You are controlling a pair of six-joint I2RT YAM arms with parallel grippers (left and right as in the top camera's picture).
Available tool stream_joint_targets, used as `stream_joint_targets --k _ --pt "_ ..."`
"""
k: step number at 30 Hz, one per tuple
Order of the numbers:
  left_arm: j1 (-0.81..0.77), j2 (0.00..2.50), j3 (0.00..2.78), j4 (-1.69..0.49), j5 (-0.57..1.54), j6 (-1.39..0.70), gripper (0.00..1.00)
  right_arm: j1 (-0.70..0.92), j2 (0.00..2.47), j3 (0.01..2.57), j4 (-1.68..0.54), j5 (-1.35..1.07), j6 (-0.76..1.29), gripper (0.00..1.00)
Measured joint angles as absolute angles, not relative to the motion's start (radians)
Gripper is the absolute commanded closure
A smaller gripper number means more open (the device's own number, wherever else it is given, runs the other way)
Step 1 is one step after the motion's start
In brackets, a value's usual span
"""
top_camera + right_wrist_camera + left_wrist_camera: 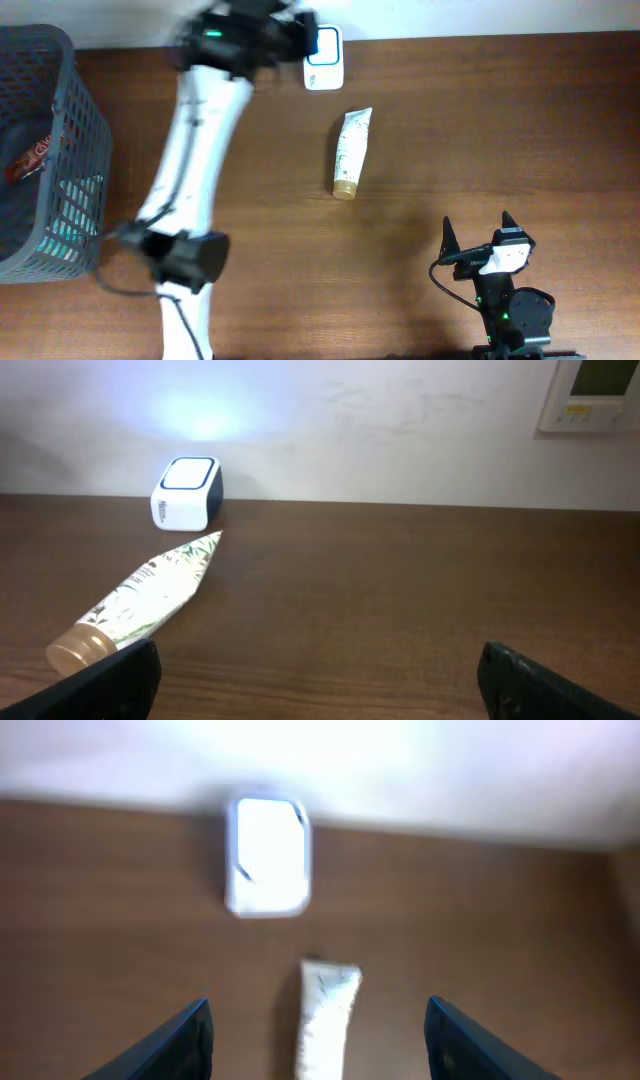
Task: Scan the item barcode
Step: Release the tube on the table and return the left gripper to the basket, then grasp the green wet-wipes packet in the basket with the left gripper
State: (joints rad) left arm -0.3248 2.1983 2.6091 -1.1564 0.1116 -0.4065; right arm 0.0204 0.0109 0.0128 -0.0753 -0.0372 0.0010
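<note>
Left hand [318,1010], open and empty, I hold over the tube [351,152] lying near the scanner [323,46]; my right hand [478,235], open too, stands well apart.

A brown wooden desk [480,120] carries three things. A tube [351,152] lies flat ahead and left of the right claw [477,220] — a white scanner [323,60] sits beyond it at the far edge — and a grey basket [60,150] stands far left.
</note>
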Motion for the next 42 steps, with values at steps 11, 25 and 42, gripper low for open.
stream_joint_targets --k 11,25,42 --pt "0.286 1.877 2.645 -1.213 -0.068 -0.341 0.19 0.02 0.011 0.013 -0.075 -0.037 0.001 0.01" --pt "0.677 1.969 2.308 -1.321 -0.172 -0.297 0.2 0.02 0.011 0.013 -0.075 -0.037 0.0 0.01" --pt "0.84 2.184 2.033 -1.308 0.216 0.096 0.14 0.02 0.011 0.013 -0.075 -0.037 0.0 0.02"
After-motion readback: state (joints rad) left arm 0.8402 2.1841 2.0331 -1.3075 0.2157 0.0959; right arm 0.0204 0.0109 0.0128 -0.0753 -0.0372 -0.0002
